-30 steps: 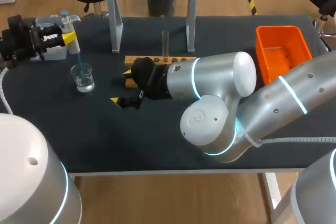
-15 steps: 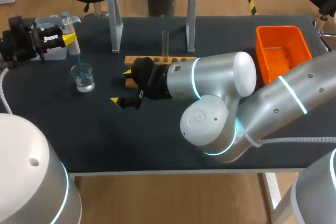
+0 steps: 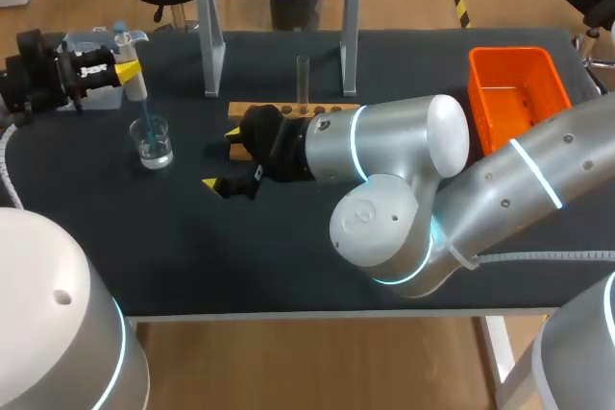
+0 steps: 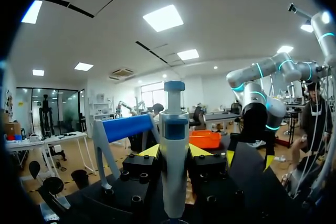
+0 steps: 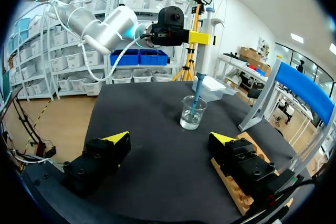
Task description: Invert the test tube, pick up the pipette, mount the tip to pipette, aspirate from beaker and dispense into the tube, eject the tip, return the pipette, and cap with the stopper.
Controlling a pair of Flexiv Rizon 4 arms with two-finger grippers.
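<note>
The pipette (image 3: 128, 57) stands upright near the table's far-left corner, clamped between the yellow fingers of the left gripper (image 3: 128, 71), with its blue tip (image 5: 195, 99) reaching down into the glass beaker (image 3: 154, 143) by the left edge. The right gripper (image 3: 223, 158) hangs over the middle of the table with its fingers wide apart and nothing between them, just beside the wooden rack (image 3: 317, 109). In that rack the test tube (image 3: 303, 79) stands upright, while an orange bin (image 3: 514, 93) sits in the far-right corner.
</note>
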